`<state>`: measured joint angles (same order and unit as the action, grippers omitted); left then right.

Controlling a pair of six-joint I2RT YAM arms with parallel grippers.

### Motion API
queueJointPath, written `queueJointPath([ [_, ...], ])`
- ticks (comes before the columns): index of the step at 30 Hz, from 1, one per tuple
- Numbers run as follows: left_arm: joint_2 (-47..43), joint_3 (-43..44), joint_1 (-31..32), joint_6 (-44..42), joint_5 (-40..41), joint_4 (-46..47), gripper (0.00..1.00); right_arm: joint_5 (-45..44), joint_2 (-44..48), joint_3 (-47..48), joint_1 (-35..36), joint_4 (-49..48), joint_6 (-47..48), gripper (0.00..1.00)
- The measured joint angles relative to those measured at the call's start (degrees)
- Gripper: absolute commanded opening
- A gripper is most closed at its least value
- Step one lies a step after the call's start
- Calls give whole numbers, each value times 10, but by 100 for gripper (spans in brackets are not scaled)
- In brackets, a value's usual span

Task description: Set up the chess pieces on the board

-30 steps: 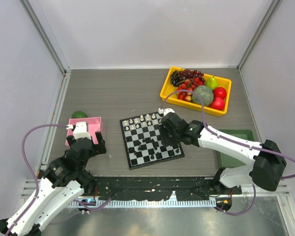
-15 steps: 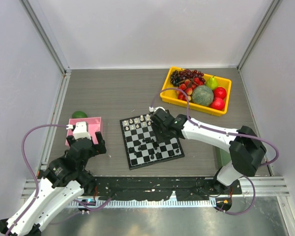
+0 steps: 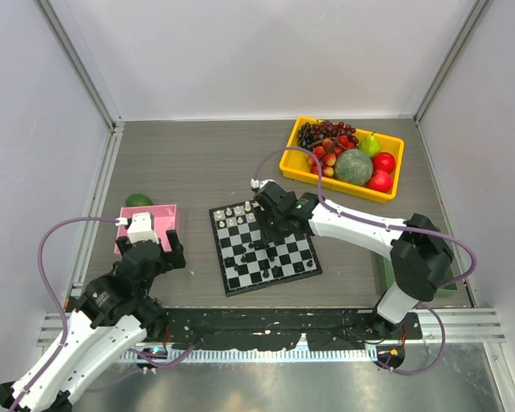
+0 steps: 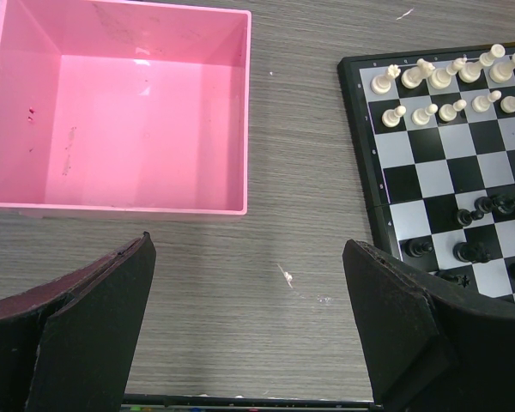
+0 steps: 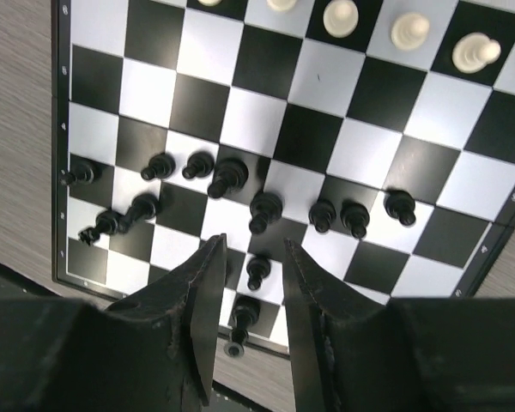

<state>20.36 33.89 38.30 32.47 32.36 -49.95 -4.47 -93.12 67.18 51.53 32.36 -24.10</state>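
Now my right gripper [image 5: 256, 245] hovers over the board [image 5: 318, 77], jaws narrowly apart. My left gripper [image 4: 247, 249] stands wide open.

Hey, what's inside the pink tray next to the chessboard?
Nothing but a few tiny specks on the floor of the pink tray, seen from the left wrist camera. From above, the left gripper hides part of that floor.

Bright, even light, soft shadows; left fingers [image 4: 86, 335] slightly out of focus.
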Motion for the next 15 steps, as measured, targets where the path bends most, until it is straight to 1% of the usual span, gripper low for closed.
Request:
queueJointPath([
  [4,0,0,0,0,0,0,99,5,-26,16,0,-9,0,35],
  [8,0,0,0,0,0,0,99,10,-47,19,0,-7,2,35],
  [15,0,0,0,0,0,0,99,14,-60,21,0,-6,6,34],
])
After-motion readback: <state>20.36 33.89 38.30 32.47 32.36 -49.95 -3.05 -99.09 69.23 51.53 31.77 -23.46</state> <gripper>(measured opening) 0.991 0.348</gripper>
